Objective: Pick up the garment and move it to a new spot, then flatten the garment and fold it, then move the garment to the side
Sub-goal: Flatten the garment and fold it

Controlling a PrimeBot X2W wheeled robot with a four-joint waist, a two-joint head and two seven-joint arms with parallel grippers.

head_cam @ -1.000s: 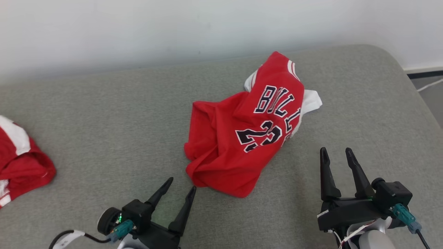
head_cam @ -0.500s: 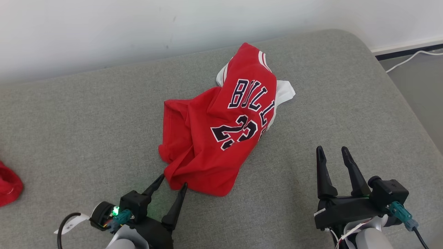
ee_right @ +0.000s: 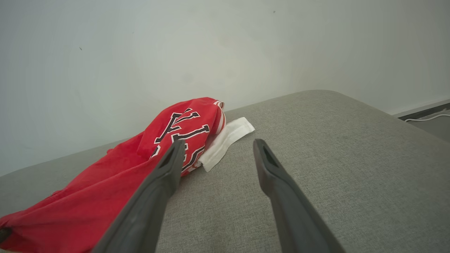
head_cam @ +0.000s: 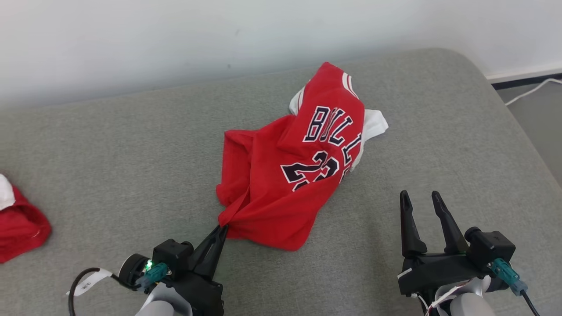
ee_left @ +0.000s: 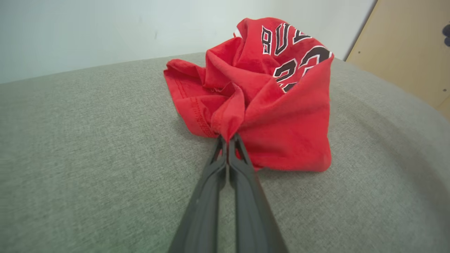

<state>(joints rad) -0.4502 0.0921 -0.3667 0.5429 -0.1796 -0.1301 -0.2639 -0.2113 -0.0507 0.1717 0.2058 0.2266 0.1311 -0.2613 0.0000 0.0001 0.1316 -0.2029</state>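
Observation:
The garment is a red jersey with dark lettering and white trim, lying crumpled in the middle of the grey cushion. My left gripper is shut on the garment's near-left edge, and the cloth bunches into a point at the fingertips. The left wrist view shows the garment pinched where my left gripper has its two fingers pressed together. My right gripper stands open over bare cushion, to the right of the garment and apart from it. In the right wrist view the garment lies left of my right gripper.
A second red and white cloth lies at the cushion's far left edge. A pale wall runs behind the cushion. The cushion's right edge drops to a floor with a white cable. A wooden panel stands at the left wrist view's right.
My left gripper has moved forward to the garment's near edge and shut on it, bunching the cloth. The right gripper has stayed open. The head camera has shifted between frames.

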